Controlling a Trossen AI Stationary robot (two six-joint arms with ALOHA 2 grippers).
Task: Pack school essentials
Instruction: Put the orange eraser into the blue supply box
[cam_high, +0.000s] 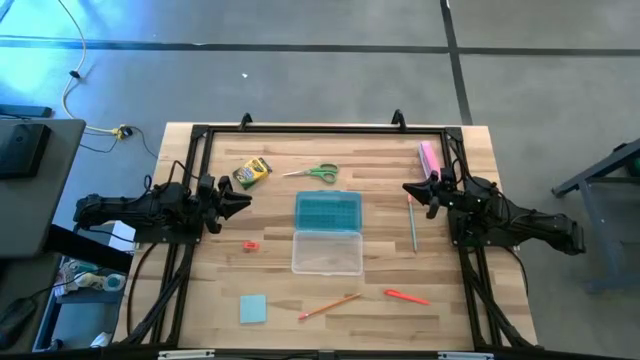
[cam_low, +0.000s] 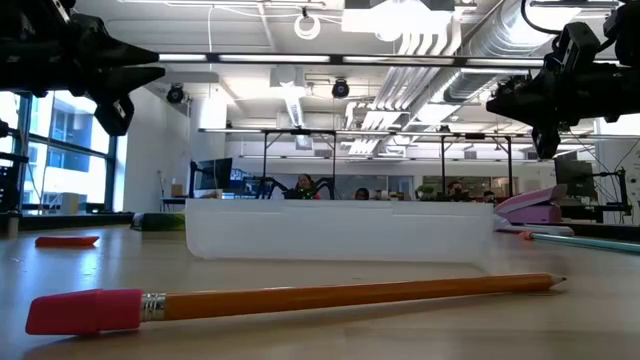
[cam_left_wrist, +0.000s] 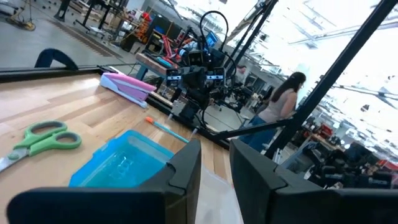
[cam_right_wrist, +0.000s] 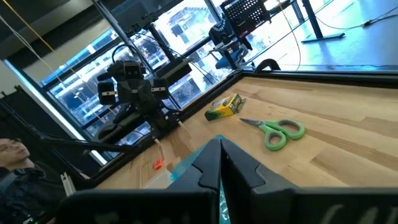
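Left gripper (cam_high: 243, 203) slightly parted, right gripper (cam_high: 410, 190) pressed together — both empty above table (cam_high: 470, 300).

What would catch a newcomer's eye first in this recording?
The open clear case with its teal lid lies at the table's centre, between the two dark arms. Bright stationery rings it: green scissors and a crayon box on the far side, an orange pencil, orange pen and blue note pad on the near side. In the low view the pencil fills the foreground.
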